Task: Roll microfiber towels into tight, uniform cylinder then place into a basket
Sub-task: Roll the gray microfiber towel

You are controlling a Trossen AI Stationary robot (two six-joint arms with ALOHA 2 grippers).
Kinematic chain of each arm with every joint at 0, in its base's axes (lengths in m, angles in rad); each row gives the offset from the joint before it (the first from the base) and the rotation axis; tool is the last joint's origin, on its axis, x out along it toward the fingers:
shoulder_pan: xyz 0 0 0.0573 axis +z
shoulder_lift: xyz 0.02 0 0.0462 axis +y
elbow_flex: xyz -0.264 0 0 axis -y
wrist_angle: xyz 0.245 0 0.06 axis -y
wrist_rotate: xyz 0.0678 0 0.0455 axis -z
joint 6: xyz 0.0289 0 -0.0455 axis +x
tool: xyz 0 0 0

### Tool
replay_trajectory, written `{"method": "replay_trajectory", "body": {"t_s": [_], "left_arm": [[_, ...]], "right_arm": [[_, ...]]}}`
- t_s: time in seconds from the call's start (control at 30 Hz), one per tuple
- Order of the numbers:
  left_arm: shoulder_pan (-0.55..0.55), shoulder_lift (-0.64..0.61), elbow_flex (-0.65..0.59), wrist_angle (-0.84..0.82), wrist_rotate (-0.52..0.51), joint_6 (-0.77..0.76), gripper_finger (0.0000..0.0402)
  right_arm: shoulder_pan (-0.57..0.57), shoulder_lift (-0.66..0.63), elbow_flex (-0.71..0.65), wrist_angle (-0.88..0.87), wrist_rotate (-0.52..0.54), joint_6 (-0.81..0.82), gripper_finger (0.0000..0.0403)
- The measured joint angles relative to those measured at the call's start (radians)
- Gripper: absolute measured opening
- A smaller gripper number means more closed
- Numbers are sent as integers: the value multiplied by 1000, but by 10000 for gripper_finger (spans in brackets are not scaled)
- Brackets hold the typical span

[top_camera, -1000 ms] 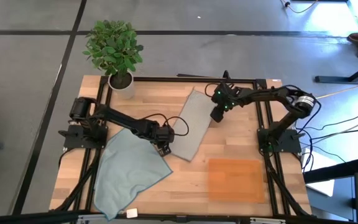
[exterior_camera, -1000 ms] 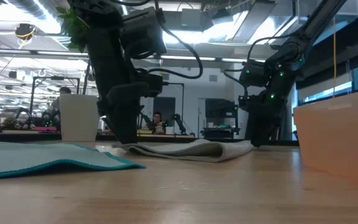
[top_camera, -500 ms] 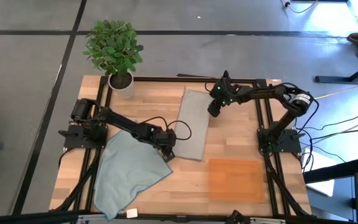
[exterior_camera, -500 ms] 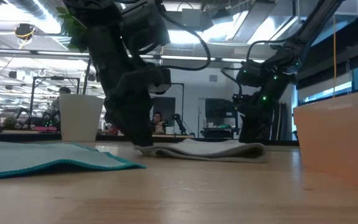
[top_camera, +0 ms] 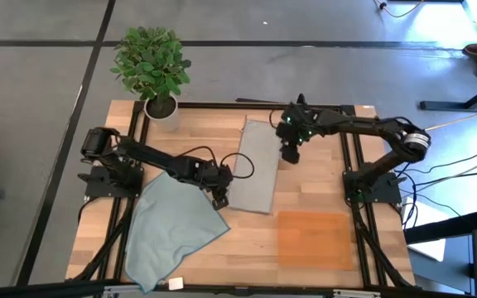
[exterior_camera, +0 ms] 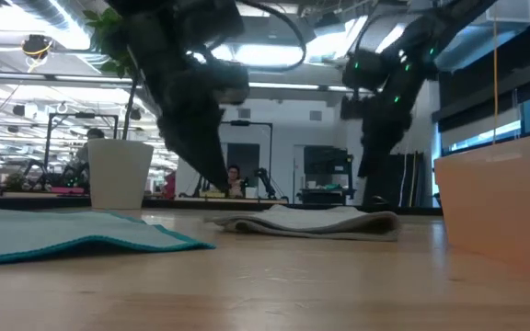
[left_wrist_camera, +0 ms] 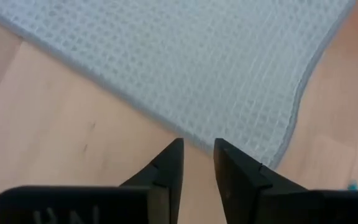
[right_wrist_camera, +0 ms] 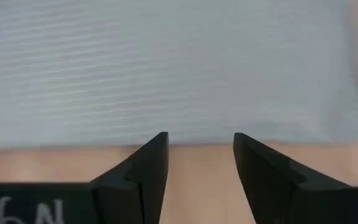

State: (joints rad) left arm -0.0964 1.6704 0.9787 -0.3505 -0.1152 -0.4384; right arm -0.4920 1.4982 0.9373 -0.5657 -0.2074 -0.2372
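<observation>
From above, the grey-beige towel [top_camera: 256, 168] runs lengthwise away from the table's front edge; wrist views show left gripper [left_wrist_camera: 197, 148] and right gripper [right_wrist_camera: 200, 142] parted, empty

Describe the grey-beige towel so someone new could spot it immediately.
Start at the potted plant at the table's far left corner, then move right along the far edge. The grey-beige towel lies flat mid-table as a narrow folded strip, between the two grippers. Unlike the blue-grey towel spread wide nearer the front left, it is slimmer and paler.
</observation>
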Motion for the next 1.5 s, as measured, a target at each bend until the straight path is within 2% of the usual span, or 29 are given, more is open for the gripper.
{"method": "replay_trajectory", "body": {"t_s": [0.1, 0.17, 0.4, 0.57, 0.7, 0.97, 1.1, 1.3, 1.5], "left_arm": [[-9, -30, 0, -48, 1, 33, 80], [-18, -46, 0, -70, 3, 60, 80], [-50, -67, 1, -82, 34, 132, 80], [-55, -67, 0, -85, 33, 138, 80], [-55, -67, 0, -84, 33, 153, 80], [-55, -67, 0, -84, 32, 156, 80], [-55, -67, 0, -84, 32, 156, 80], [-55, -67, 0, -85, 32, 156, 80], [-55, -67, 0, -84, 31, 155, 80]], "right_arm": [[96, -57, -10, -17, -94, -46, 182], [171, -81, -10, -15, -120, -61, 182], [401, -106, -11, -7, -129, -23, 182], [481, -74, -11, 26, -127, -9, 182], [518, -36, -11, 95, -100, -15, 182], [556, 52, -12, 192, -100, -190, 192], [557, 94, -7, 237, -99, -208, 193], [526, 97, 71, 124, -24, -50, 193], [467, 97, 105, 28, -18, 140, 193]]}}
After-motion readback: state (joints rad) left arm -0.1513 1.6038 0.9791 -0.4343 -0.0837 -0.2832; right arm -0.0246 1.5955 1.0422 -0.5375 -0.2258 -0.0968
